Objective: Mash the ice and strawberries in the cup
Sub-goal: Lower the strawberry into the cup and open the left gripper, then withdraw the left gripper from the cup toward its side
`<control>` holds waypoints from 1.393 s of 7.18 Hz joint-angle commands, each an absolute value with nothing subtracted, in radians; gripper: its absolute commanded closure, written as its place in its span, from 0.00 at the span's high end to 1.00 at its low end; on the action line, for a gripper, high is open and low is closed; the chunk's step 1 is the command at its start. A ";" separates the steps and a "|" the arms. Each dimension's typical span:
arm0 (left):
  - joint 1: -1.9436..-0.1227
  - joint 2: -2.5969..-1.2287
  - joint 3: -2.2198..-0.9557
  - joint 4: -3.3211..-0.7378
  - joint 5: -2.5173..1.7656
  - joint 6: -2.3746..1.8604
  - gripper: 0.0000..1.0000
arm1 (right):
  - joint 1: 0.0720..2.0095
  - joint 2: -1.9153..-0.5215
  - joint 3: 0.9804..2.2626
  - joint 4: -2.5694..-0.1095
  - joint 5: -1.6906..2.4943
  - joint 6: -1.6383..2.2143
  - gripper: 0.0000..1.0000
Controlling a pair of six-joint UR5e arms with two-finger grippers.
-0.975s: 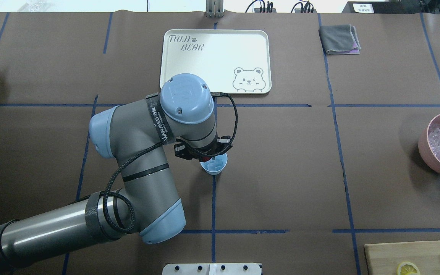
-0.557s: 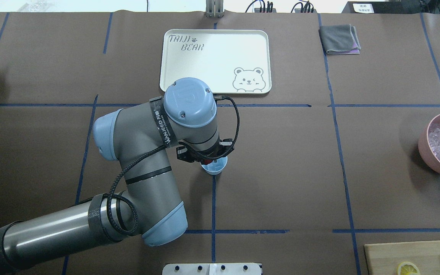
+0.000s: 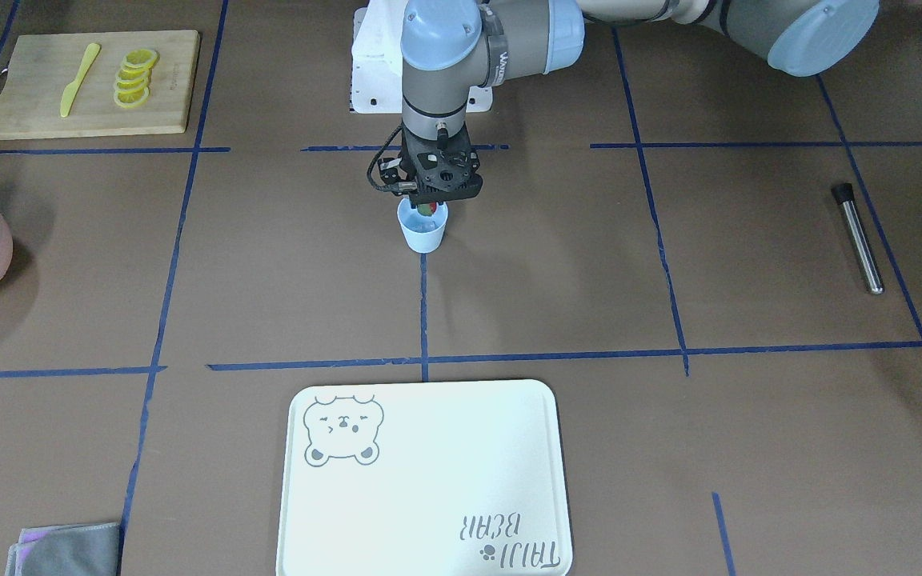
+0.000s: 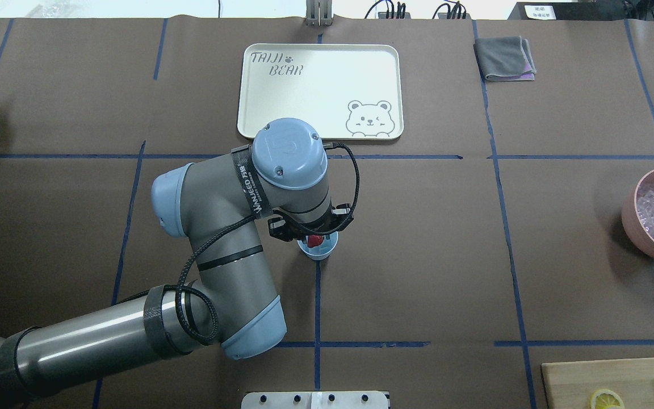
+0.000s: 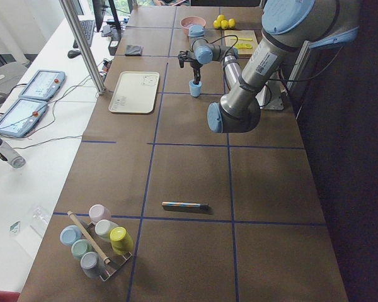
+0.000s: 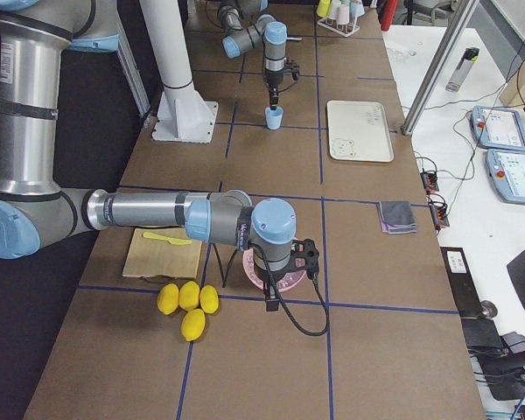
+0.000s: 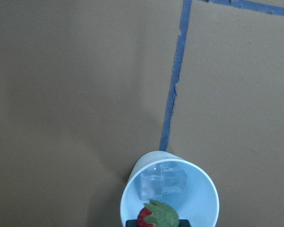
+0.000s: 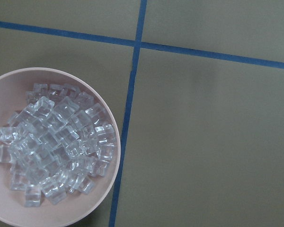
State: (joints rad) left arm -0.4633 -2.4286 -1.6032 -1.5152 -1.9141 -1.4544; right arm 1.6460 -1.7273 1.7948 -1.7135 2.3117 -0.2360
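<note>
The pale-blue cup (image 4: 327,248) stands on the table's middle blue line, with two clear ice cubes (image 7: 162,182) inside it. My left gripper (image 4: 314,234) points straight down over the cup and is opening around the small red strawberry (image 7: 155,218), at the cup's mouth (image 3: 422,232). A heap of ice (image 8: 57,151) fills the pink bowl (image 8: 114,142) at the far right. My right gripper (image 6: 271,302) hangs above that bowl and shows only in the exterior right view. I cannot tell if it is open or shut.
A white bear tray (image 4: 320,91) lies beyond the cup. A grey cloth (image 4: 504,58) lies at the back right. A wooden board (image 3: 93,84) holds lemon slices and a yellow knife. A metal rod (image 3: 859,240) lies on my left side. Whole lemons (image 6: 185,302) lie near the bowl.
My left arm has moved down a little. The strawberry still sits over the cup's mouth.
</note>
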 commanded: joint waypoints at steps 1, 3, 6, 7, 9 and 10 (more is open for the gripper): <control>-0.465 -2.441 -1.555 -1.571 -1.911 -1.490 1.00 | 1.646 -1.727 1.795 -1.713 2.312 -0.236 0.99; -0.503 -2.421 -1.583 -1.528 -1.917 -1.432 1.00 | 1.646 -1.727 1.795 -1.713 2.312 -0.235 0.99; -0.602 -2.134 -1.932 -1.344 -1.922 -1.097 1.00 | 1.646 -1.727 1.795 -1.713 2.312 -0.233 0.99; -0.679 -2.034 -2.003 -1.347 -1.927 -0.936 1.00 | 1.646 -1.727 1.795 -1.713 2.312 -0.233 0.99; -0.879 -1.851 -1.996 -1.358 -2.070 -0.615 1.00 | 1.646 -1.727 1.793 -1.713 2.312 -0.233 0.99; -0.970 -1.762 -1.979 -1.362 -2.154 -0.497 1.00 | 1.646 -1.727 1.793 -1.713 2.312 -0.233 0.99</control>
